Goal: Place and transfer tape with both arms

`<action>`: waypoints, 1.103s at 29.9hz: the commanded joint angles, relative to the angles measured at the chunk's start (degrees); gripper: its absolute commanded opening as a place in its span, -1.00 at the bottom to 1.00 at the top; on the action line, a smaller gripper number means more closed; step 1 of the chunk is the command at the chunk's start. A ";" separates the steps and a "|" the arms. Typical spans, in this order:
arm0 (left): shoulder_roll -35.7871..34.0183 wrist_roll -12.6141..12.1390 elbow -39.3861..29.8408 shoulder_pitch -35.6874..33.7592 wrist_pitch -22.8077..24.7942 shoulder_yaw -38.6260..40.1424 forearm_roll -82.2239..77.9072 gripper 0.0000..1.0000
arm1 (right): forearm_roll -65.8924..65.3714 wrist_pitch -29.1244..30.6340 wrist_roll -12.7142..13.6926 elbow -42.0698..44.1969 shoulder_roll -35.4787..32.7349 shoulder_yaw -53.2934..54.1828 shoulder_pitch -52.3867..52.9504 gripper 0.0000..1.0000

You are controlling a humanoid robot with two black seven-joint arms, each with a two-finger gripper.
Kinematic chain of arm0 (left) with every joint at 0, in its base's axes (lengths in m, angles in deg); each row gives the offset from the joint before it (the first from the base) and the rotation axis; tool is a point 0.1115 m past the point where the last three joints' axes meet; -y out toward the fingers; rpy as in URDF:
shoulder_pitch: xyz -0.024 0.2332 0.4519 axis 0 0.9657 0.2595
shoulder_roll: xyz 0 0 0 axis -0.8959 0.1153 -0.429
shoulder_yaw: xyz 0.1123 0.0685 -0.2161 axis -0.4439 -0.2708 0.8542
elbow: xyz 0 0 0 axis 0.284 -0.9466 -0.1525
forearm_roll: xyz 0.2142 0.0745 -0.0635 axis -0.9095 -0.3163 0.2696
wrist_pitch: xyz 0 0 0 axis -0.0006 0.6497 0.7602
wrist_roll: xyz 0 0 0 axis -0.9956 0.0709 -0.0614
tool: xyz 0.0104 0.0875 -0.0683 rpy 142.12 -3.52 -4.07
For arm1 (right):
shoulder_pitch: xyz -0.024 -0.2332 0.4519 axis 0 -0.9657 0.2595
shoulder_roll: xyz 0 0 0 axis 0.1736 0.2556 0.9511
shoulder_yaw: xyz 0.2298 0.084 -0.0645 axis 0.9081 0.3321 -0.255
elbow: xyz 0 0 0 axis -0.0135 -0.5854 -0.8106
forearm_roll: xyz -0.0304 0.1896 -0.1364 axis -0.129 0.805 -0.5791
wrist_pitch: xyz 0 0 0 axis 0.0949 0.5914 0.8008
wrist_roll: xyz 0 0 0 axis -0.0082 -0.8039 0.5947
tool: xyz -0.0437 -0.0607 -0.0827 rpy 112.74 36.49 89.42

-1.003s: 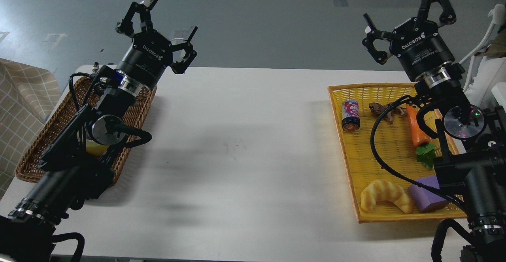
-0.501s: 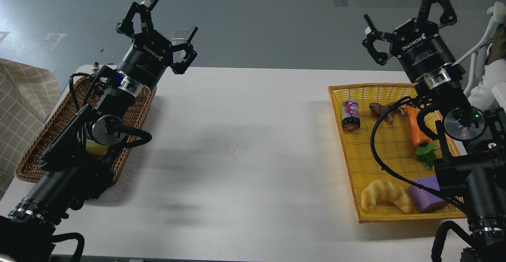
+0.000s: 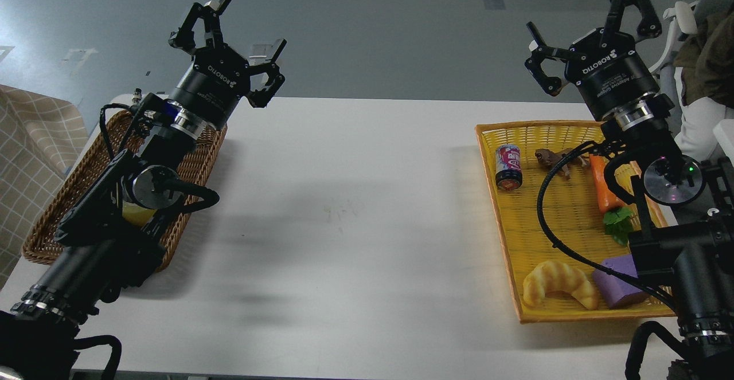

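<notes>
A small patch of yellow, the tape (image 3: 136,214), shows in the brown wicker basket (image 3: 51,219) at the left. My left arm covers most of it, so its core ring is hidden. My left gripper (image 3: 241,42) is open and empty, raised high over the table's far left edge, well above and beyond the basket. My right gripper (image 3: 585,16) is open and empty, raised over the far right edge above the yellow tray (image 3: 516,254).
The yellow tray holds a can (image 3: 508,167), a toy animal (image 3: 553,159), a carrot (image 3: 605,188), a croissant toy (image 3: 559,291) and a purple block (image 3: 616,288). A white table (image 3: 355,208) spans between the basket and the tray. A person's clothing (image 3: 708,53) shows at the far right.
Both arms have stayed nearly still with fingers spread. The person at the far right edge has shifted further into view.
</notes>
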 commanded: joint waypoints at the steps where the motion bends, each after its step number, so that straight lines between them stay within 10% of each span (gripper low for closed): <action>1: 0.18 0.12 0.00 0.13 0.00 0.08 0.08 0.96 | 0.00 0.00 0.00 0.00 -0.05 0.00 0.00 1.00; 33: 0.35 -0.14 -0.18 -0.13 0.00 0.17 0.78 0.96 | 0.00 0.00 0.00 -0.88 0.47 -0.08 -0.44 1.00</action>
